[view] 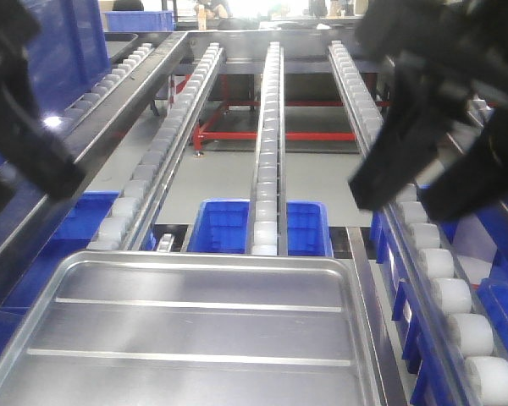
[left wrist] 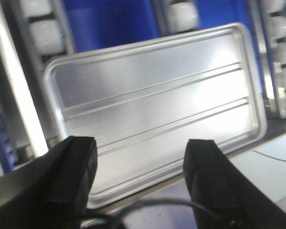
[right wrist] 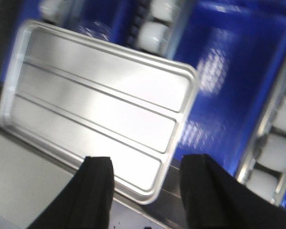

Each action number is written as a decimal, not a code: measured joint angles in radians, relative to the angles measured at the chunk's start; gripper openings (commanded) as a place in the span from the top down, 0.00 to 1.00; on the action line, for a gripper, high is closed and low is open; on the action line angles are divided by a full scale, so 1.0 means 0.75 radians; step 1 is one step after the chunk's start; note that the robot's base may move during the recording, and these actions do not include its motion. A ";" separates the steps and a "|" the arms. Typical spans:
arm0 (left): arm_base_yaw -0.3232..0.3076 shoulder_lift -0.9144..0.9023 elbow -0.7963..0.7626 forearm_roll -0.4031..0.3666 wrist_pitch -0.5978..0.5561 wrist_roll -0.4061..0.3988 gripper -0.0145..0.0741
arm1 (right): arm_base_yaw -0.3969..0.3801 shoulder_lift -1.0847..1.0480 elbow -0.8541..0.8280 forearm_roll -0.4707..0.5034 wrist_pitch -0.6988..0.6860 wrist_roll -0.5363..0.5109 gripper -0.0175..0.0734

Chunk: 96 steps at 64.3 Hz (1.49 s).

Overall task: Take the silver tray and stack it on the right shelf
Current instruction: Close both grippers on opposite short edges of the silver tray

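Exterior front-facing view: the silver tray (view: 195,338) lies flat at the near end of the middle lanes, with blue bins (view: 224,224) below. The left gripper (left wrist: 143,167) and right gripper (right wrist: 148,186) are both spread wide and hold nothing. I think each should pinch the rim on its own side, then lift evenly

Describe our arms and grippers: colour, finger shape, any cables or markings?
Both are matte black, with no markings visible. The left gripper has two broad, blunt fingers with rounded tips; a thin dark cable runs between their bases. The right gripper looks the same, with no cable in view. In the front view both look bulky and angular.
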 measured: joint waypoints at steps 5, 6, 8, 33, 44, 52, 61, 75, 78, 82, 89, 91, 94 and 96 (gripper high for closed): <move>0.001 0.027 0.000 0.133 0.039 -0.158 0.54 | -0.020 0.083 -0.021 0.000 0.030 0.018 0.33; 0.001 0.034 0.000 0.157 0.046 -0.185 0.55 | -0.020 0.097 -0.026 0.000 0.033 0.022 0.33; 0.001 0.045 0.000 0.213 0.062 -0.250 0.55 | -0.020 0.132 -0.036 0.000 0.036 0.032 0.33; -0.103 0.256 -0.062 0.397 0.075 -0.488 0.55 | -0.017 0.436 -0.106 0.000 0.015 0.106 0.33; -0.108 0.380 -0.100 0.479 0.070 -0.542 0.55 | -0.017 0.498 -0.108 0.000 -0.014 0.113 0.33; -0.108 0.433 -0.104 0.490 0.064 -0.547 0.55 | -0.017 0.534 -0.109 0.000 -0.025 0.113 0.33; -0.108 0.474 -0.104 0.491 0.019 -0.547 0.55 | -0.017 0.565 -0.109 -0.014 -0.029 0.113 0.33; -0.108 0.499 -0.104 0.493 -0.034 -0.550 0.55 | -0.017 0.577 -0.111 -0.029 -0.057 0.113 0.37; -0.108 0.502 -0.104 0.493 -0.039 -0.550 0.55 | -0.017 0.577 -0.111 -0.031 -0.059 0.113 0.42; -0.108 0.502 -0.104 0.493 -0.044 -0.550 0.57 | -0.017 0.577 -0.111 -0.032 -0.060 0.113 0.49; -0.108 0.502 -0.102 0.493 -0.063 -0.550 0.65 | -0.017 0.577 -0.112 -0.032 -0.062 0.113 0.60; -0.108 0.502 -0.101 0.493 -0.066 -0.550 0.69 | -0.017 0.577 -0.112 -0.032 -0.063 0.113 0.63; -0.108 0.502 -0.101 0.493 -0.068 -0.550 0.73 | -0.017 0.577 -0.112 -0.032 -0.065 0.113 0.68; -0.108 0.502 -0.100 0.493 -0.068 -0.550 0.77 | -0.017 0.577 -0.112 -0.032 -0.065 0.113 0.70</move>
